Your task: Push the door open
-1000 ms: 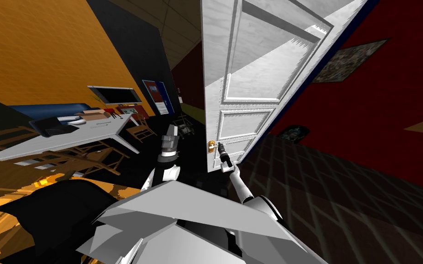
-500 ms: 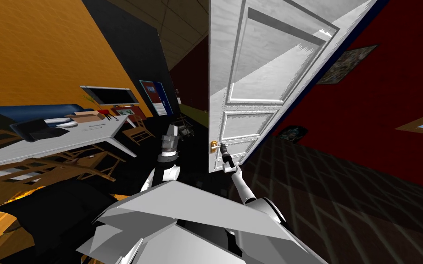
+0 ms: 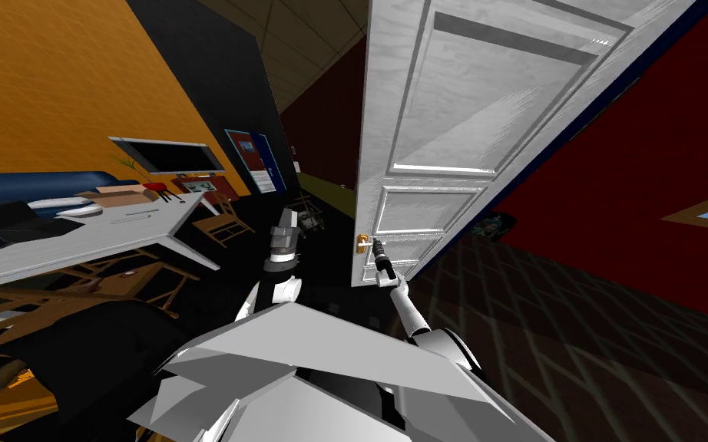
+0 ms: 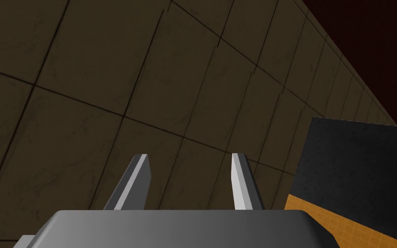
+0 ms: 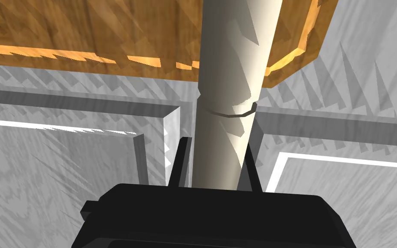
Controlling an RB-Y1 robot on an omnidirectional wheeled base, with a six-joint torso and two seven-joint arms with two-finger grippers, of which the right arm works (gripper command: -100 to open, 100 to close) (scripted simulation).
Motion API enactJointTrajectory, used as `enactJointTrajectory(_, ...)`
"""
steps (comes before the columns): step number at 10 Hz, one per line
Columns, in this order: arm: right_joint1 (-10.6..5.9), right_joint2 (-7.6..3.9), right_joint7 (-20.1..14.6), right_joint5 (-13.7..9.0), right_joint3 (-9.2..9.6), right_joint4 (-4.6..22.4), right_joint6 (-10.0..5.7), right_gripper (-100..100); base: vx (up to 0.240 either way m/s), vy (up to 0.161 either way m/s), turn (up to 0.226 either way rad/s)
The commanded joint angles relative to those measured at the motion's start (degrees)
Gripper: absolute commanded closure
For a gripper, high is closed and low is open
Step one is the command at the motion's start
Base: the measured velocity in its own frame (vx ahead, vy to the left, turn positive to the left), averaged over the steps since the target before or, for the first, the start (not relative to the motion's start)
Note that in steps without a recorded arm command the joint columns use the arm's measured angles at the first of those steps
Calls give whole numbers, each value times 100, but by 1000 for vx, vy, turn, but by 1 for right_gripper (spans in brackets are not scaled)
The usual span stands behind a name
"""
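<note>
Dim, flat light overall; the white door [image 3: 437, 115] is brightest. Jagged shadows streak its panels. Straight lines splay toward the corners.

- white tabletop [image 3: 126, 230] off to my left, carrying a dark blocky case [image 3: 7, 226], a pale flat thing [image 3: 57, 204] and a brown box [image 3: 124, 192]
- dark gridded floor [image 3: 575, 330], with wooden chairs [image 3: 226, 219] standing just beside the tabletop

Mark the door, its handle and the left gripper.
door [image 3: 437, 130]: head view, upper white panel.
handle [image 5: 227, 94]: right wrist view, middle of the pale bar.
left gripper [image 4: 189, 157]: left wrist view, midway between the open fingers' tips.
</note>
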Motion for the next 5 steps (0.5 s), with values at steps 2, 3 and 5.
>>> enactJointTrajectory(2, 20, -109, 48, -26, -205, -71, 30, 100, 139, 155, -72)
enactJointTrajectory(3, 13, -128, 74, -40, -306, -50, 26, 100, 147, 189, -76)
enactJointTrajectory(5, 3, -148, 112, -61, -458, -19, 19, 100, 126, 161, -75)
